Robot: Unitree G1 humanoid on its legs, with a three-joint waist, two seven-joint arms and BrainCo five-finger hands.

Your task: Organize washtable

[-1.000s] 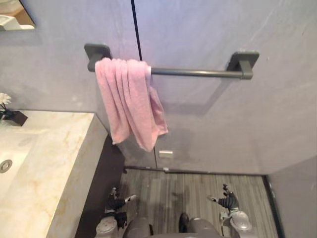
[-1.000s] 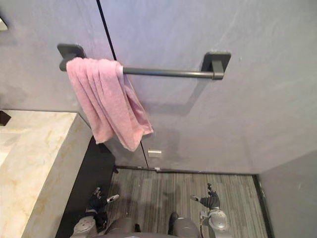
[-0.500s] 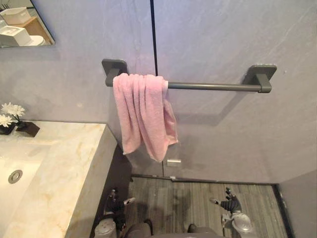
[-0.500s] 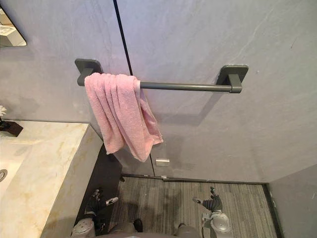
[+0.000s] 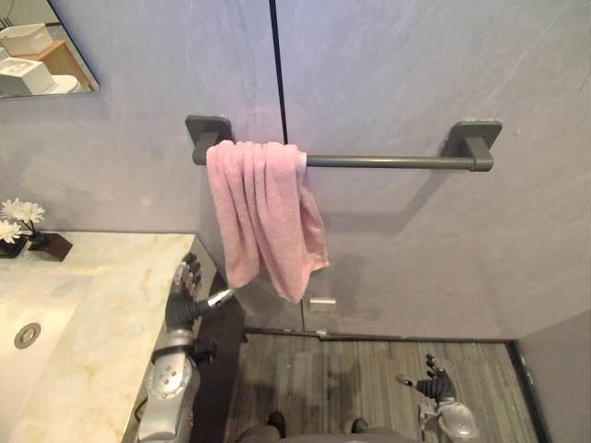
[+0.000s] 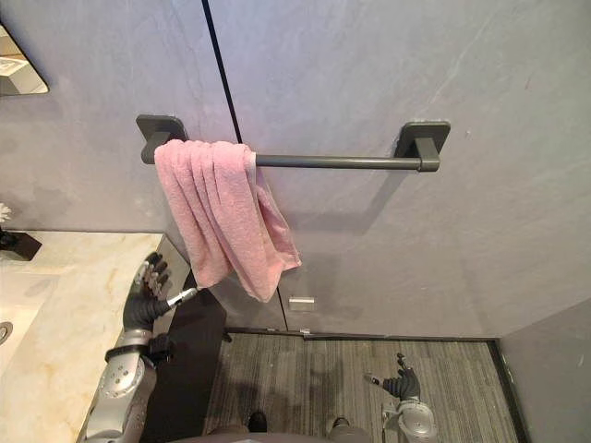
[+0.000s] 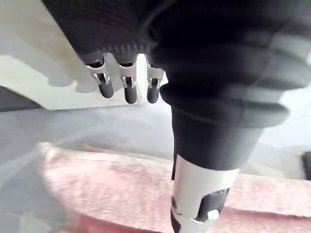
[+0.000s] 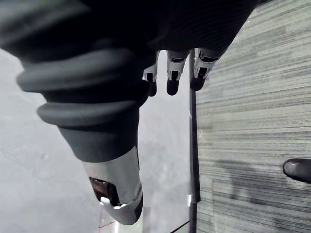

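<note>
My left hand (image 5: 183,293) hovers, fingers loose and empty, over the corner of the one marble washtable (image 5: 102,305). Its thumb points toward the single pink towel (image 5: 263,212), which hangs bunched at the left end of one dark rail (image 5: 388,161). My right hand (image 5: 436,383) hangs low above the floor (image 5: 369,378), fingers spread and empty.

Pink towel (image 5: 263,217) hangs bunched over the grey rail (image 5: 388,162).
</note>
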